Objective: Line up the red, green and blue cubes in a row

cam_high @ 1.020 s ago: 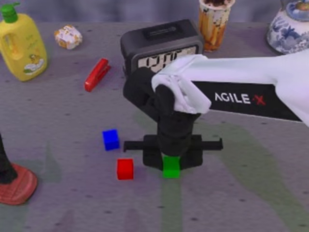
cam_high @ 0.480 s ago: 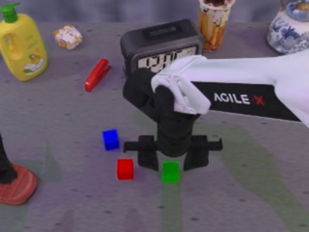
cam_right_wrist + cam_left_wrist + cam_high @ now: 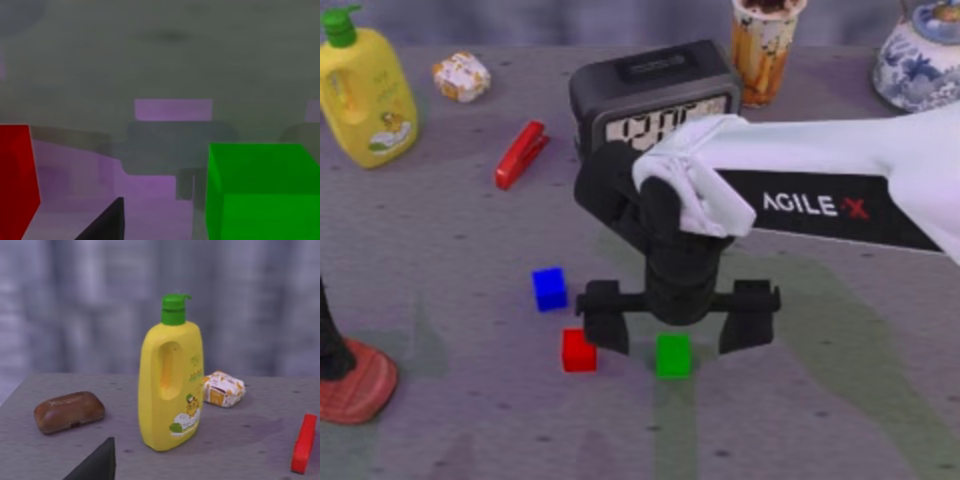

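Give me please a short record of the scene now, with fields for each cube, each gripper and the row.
red cube: beside the green one, toward table's left
green cube: on the table, free, between the open fingers
blue cube: behind the red, out of line
right gripper: open, over the green cube
left gripper: partly in view; arm parked at table's left edge
row: red and green aligned, blue not yet
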`<state>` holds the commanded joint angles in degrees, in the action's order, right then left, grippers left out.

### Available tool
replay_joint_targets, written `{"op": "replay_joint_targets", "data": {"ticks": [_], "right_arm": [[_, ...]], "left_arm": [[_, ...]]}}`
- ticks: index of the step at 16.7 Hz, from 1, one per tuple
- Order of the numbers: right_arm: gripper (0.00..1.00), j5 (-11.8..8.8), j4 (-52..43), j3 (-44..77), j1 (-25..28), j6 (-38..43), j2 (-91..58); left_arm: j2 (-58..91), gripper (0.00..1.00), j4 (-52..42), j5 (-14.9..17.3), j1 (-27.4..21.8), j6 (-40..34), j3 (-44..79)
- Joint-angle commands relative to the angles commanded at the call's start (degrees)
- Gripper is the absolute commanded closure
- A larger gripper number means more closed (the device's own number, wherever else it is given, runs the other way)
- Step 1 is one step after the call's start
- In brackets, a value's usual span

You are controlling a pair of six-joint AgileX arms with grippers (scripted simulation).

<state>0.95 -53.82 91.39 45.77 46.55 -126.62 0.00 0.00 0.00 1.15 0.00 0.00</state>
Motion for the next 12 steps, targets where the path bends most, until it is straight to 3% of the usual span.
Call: {"op": "replay_joint_targets", "data": {"ticks": [5, 12], "right_arm": [[0.0, 0.02, -1.0, 0.92, -0.09, 0.13, 0.29], [0.0, -0.04, -13.57, 9.26, 0.51, 0.02, 4.23]], "left_arm": [[0.0, 0.0, 0.0, 0.0, 0.0, 0.0, 0.0], [0.0, 0.0, 0.0, 0.0, 0.0, 0.0, 0.0]]}}
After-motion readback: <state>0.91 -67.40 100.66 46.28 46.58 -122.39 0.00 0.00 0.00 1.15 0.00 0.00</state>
